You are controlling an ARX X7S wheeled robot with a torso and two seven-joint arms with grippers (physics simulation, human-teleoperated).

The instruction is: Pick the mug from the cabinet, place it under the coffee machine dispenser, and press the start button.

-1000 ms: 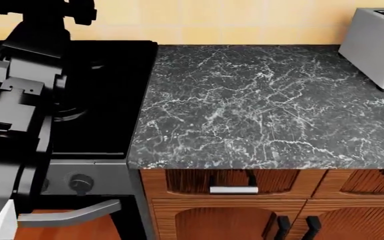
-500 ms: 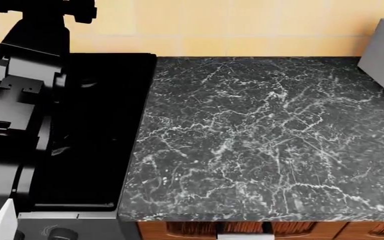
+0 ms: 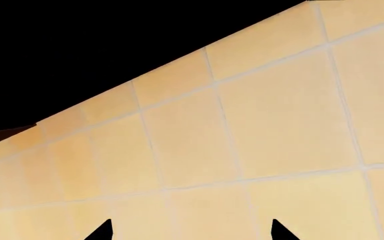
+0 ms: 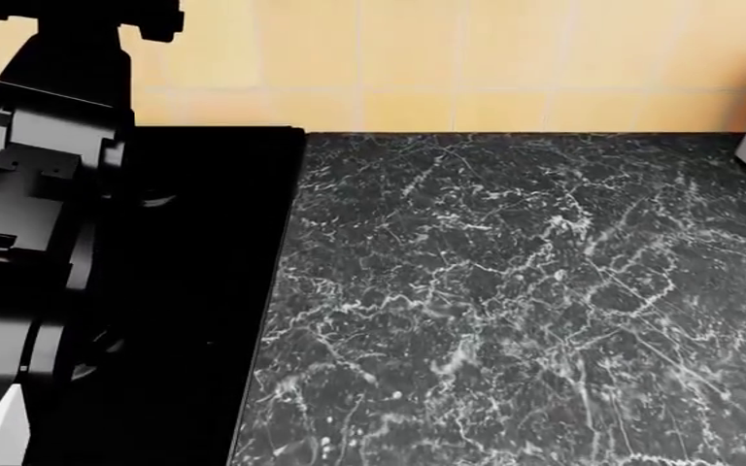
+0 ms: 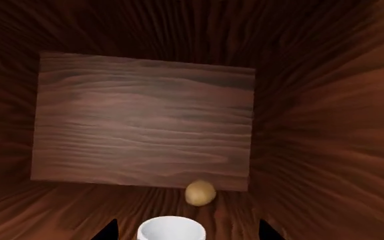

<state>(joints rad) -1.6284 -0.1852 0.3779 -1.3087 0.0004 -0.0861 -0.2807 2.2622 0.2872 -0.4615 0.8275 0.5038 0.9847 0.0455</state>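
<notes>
At nine o'clock in the head view our left arm (image 4: 36, 223) stood raised over the black stovetop (image 4: 191, 291); its claw (image 3: 190, 231) faced only the yellow wall tiles (image 3: 259, 125), the two tips showing spread with nothing between them. Toward three o'clock the marbled table (image 4: 516, 301) lay before us, with the grey side of the coffee machine in sight at the right edge. Farther right, our right claw (image 5: 186, 231) was inside the wooden cabinet (image 5: 145, 120), tips parted and holding nothing, with the mug (image 5: 171, 229) between them at six o'clock of that wrist picture and a small tan ball (image 5: 200, 192) just beyond its rim. We judged the picking step in hand: the next move called for easing forward and closing on the mug without nudging the ball.
</notes>
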